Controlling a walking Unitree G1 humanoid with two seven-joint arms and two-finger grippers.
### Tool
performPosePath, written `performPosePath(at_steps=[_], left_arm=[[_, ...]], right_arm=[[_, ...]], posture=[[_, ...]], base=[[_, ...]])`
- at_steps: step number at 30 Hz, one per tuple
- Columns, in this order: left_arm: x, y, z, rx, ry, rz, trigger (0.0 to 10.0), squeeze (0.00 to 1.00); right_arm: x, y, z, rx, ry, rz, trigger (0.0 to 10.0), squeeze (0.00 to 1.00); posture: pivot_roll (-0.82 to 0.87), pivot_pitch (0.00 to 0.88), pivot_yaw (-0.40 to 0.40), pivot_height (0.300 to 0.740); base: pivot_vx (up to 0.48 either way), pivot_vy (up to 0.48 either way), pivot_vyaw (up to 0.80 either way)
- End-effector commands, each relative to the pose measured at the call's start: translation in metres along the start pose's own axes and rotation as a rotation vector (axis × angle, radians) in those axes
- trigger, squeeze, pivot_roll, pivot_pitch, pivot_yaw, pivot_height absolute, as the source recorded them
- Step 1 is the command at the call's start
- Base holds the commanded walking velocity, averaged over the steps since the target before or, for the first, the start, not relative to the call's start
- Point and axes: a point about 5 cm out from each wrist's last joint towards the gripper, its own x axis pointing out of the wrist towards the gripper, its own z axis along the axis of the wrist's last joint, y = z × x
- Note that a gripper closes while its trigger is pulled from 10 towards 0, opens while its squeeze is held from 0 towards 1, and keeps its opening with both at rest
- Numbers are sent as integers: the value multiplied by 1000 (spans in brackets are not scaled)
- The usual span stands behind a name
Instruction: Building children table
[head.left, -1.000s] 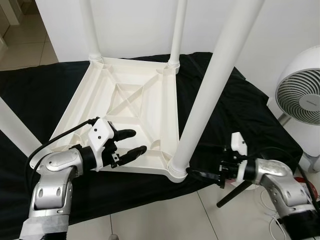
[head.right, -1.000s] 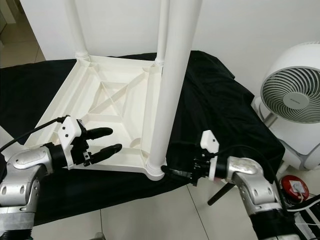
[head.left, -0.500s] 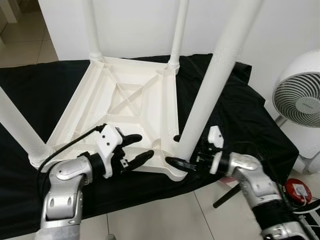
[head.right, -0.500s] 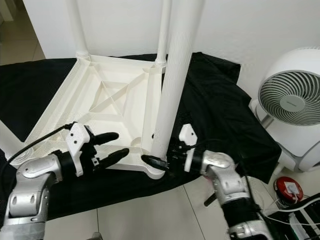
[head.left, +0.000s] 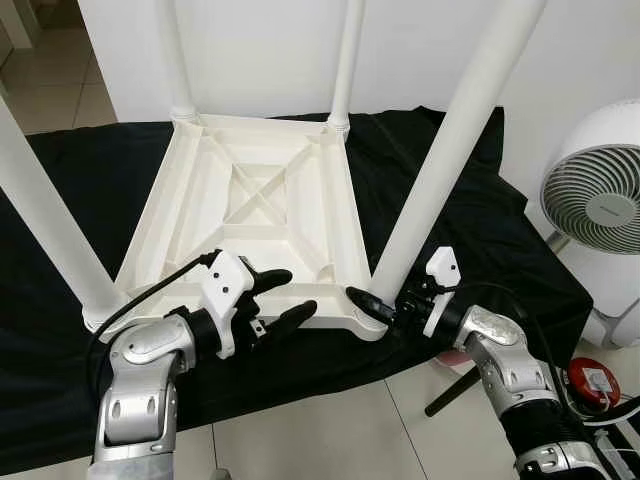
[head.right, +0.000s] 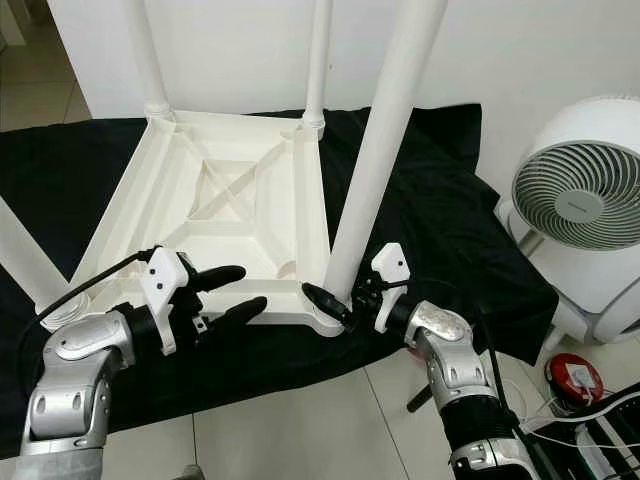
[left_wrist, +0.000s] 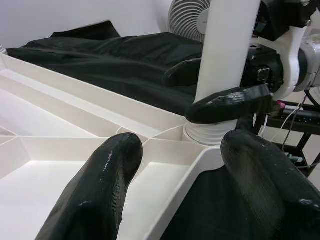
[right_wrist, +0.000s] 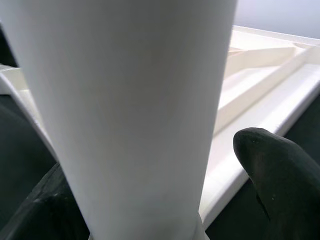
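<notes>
While my right gripper (head.left: 385, 308) sits at the foot of the near-right leg (head.left: 440, 165), its black fingers spread to either side of the white tube and not visibly squeezing it, what matters is that the leg's long axis runs straight up from its socket, leaning a little toward one o'clock in the head view. So any seating or twisting has to go along that line, and my right arm is plainly the nearer one. In the right wrist view the tube stands between the two fingertips (right_wrist: 272, 165).

Upside down on the black cloth (head.left: 470, 210) lies the tabletop (head.left: 255, 215), a square of smooth, glossy white plastic with moulded ribs crossing at its middle. My left gripper (head.left: 278, 297) hovers over the near edge at about six o'clock of the top, fingers apart and holding nothing. A round white fan (head.left: 597, 205) stands well apart at three o'clock.
</notes>
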Motion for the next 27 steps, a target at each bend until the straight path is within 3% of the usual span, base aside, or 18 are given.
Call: performPosePath(at_steps=[1, 8, 10, 16, 17, 22, 23, 24, 25, 26, 27], left_arm=[[-1, 14, -2, 1, 10, 327, 10000, 0], [1, 10, -1, -6, -1, 308, 10000, 0], [2, 2, -3, 6, -7, 281, 10000, 0], [3, -8, -3, -15, -34, 228, 10000, 0], [4, -15, -4, -17, -44, 179, 10000, 0], [5, -19, -3, -20, -51, 150, 10000, 0], [6, -21, -2, -14, -50, 137, 10000, 0], [6, -23, -2, -10, -48, 124, 10000, 0], [6, -23, -2, -10, -48, 124, 10000, 0], [6, -25, -2, -4, -48, 115, 10000, 0], [6, -25, -2, -4, -48, 115, 10000, 0]], right_arm=[[-6, -2, -4, 16, 12, -29, 10000, 0], [-5, 6, -5, 12, 14, 0, 10000, 0], [-6, 7, -7, -5, 23, 17, 10000, 0], [-4, 3, -3, -36, 14, 11, 10000, 0], [-1, -3, 1, -66, 10, 5, 10000, 0], [2, -7, 5, -78, 4, 9, 10000, 0], [3, -8, 7, -79, 2, 15, 9451, 0], [4, -9, 8, -79, 4, 23, 4392, 0], [4, -9, 8, -79, 4, 23, 4392, 0], [5, -9, 8, -83, 6, 31, 3098, 0], [5, -9, 8, -83, 6, 31, 3098, 0]], posture=[[12, 10, -60, 740], [12, 8, -61, 740], [16, 3, -59, 740], [21, 3, -61, 740], [21, 9, -61, 740], [25, 12, -65, 740], [29, 15, -71, 740], [33, 16, -74, 740], [33, 16, -74, 740], [35, 17, -77, 740], [35, 17, -77, 740]], base=[[0, 0, 0], [0, 0, 0], [0, 0, 0], [0, 0, 0], [0, 0, 0], [0, 0, 0], [0, 0, 0], [0, 0, 0], [0, 0, 0], [0, 0, 0], [0, 0, 0]])
